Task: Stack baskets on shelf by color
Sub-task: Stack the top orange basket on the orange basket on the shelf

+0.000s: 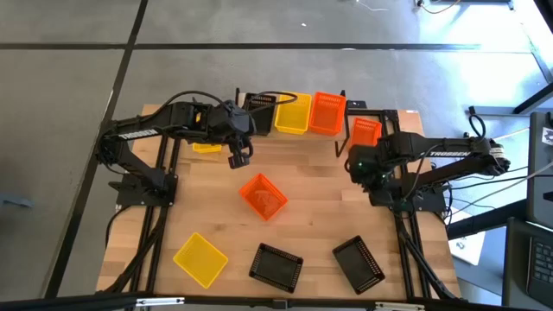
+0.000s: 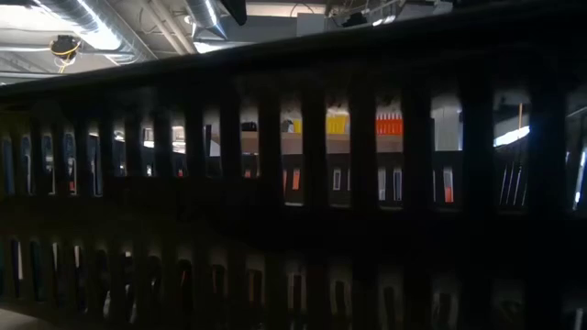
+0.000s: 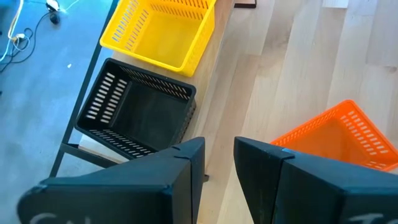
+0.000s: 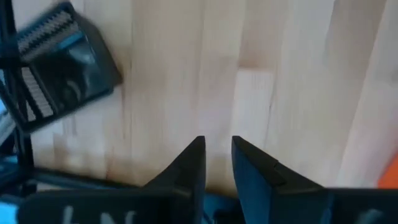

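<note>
The shelf (image 1: 298, 130) stands at the table's far edge and carries a black basket (image 1: 259, 102) (image 3: 134, 112), a yellow basket (image 1: 292, 113) (image 3: 158, 31) and an orange basket (image 1: 327, 112). On the table lie another orange basket (image 1: 263, 196) (image 3: 339, 140) at the middle, an orange one (image 1: 365, 131) beside the shelf's right end, a yellow one (image 1: 206, 147) partly under the left arm, a yellow one (image 1: 200, 258) and two black ones (image 1: 276, 266) (image 1: 359, 263) (image 4: 56, 62) near the front. My left gripper (image 1: 239, 158) (image 3: 219, 155) hovers just in front of the shelf, empty, with a narrow slit between its fingers. My right gripper (image 1: 357, 166) (image 4: 217, 155) moves over the right side, also slightly open and empty.
The low view is blocked by a dark mesh wall right at the camera; through its holes the shelf's yellow basket (image 2: 337, 124) and orange basket (image 2: 389, 124) show. Bare wood (image 1: 320, 216) lies between the middle orange basket and the front row. Cables and equipment sit off the table's right.
</note>
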{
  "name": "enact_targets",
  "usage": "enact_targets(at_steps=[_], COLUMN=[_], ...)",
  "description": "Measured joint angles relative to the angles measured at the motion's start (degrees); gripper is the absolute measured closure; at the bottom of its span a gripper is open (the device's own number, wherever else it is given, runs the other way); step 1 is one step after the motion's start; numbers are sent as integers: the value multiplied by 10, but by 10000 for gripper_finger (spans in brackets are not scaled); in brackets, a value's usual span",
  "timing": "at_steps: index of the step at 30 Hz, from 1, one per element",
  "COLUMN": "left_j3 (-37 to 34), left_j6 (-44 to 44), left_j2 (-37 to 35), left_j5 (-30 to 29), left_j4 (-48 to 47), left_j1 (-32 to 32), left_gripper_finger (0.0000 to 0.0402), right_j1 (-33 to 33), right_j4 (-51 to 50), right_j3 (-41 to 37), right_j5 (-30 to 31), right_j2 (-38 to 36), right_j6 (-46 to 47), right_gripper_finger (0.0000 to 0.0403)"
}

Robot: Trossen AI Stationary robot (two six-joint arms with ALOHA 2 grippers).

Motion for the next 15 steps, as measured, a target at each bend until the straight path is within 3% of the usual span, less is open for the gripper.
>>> enact_targets(at_steps=[7,13,15], left_j3=[0,0,0], left_j6=[-10,-19,-19], left_j2=[0,0,0], left_j5=[-1,-1,-1], left_j4=[0,-1,-1], left_j1=[0,0,0], left_gripper_finger=[324,324,324], right_j1=[14,-8,-28], right_j4=[80,37,5], right_j3=[0,0,0], right_j5=[4,134,141], right_j2=[0,0,0], right_j6=[2,124,179], right_gripper_finger=[328,328,328])
